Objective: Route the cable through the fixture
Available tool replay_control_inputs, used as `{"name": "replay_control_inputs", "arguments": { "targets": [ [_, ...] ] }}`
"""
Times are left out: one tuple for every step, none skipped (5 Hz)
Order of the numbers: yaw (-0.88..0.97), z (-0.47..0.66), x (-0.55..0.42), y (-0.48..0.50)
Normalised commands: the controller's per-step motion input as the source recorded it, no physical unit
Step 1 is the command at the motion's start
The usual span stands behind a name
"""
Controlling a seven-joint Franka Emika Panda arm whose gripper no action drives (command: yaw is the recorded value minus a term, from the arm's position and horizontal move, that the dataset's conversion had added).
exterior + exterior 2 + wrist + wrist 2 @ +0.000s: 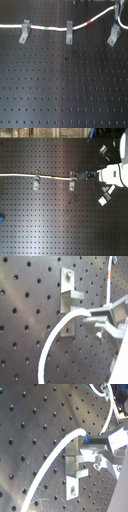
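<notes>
Gripper (95,318) clamped on the cable (55,26) beyond two threaded clips, holding it taut for feeding into the third fixture (114,34)

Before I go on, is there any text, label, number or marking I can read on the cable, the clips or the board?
None: no view shows any writing.
The cable carries only a green band, a red band and a blue band, no print.
The clips and the perforated board are unmarked.
</notes>
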Motion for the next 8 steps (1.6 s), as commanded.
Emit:
{"name": "replay_control_inputs", "arguments": {
  "targets": [
    [0.32,0.0,0.003,0.105],
    [0.48,0.07,0.007,0.0],
    [0.57,0.18,0.001,0.0],
    [0.51,0.19,-0.04,0.011],
    [0.11,0.17,-0.148,0.078],
    [0.03,0.2,-0.152,0.069],
    [0.0,0.18,-0.156,0.072],
    [-0.06,0.16,-0.143,0.066]
  ]
}}
